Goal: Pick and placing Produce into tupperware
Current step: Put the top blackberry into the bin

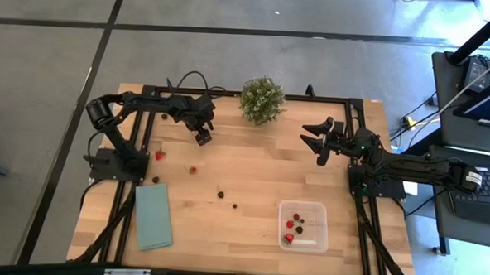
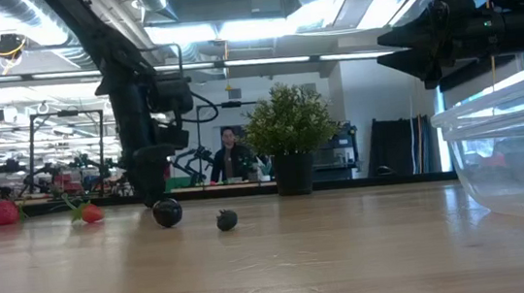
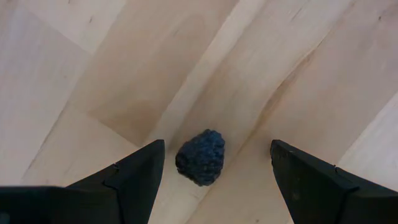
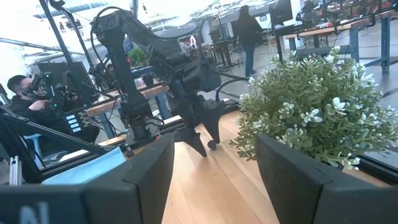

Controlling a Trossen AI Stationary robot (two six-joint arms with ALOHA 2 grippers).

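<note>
Closest to the lens, in the lower middle of the left wrist view, a dark bumpy berry (image 3: 201,157) lies on the wooden table (image 3: 93,74) between the two fingers (image 3: 134,177) of the left gripper (image 1: 203,138), which stand wide apart, one on each side of it and not touching it. In the high view that gripper sits upper left of centre, pointing down at the table. The step in hand looks like picking this berry; the next move calls for closing gently on it, lifting, and carrying it to the tupperware (image 1: 302,225) at lower right, which already holds a few red and dark pieces. More produce lies loose at centre left (image 1: 193,170). The right gripper (image 1: 315,134), empty and partly open, waits raised at upper right beside the potted plant (image 1: 261,99).
</note>
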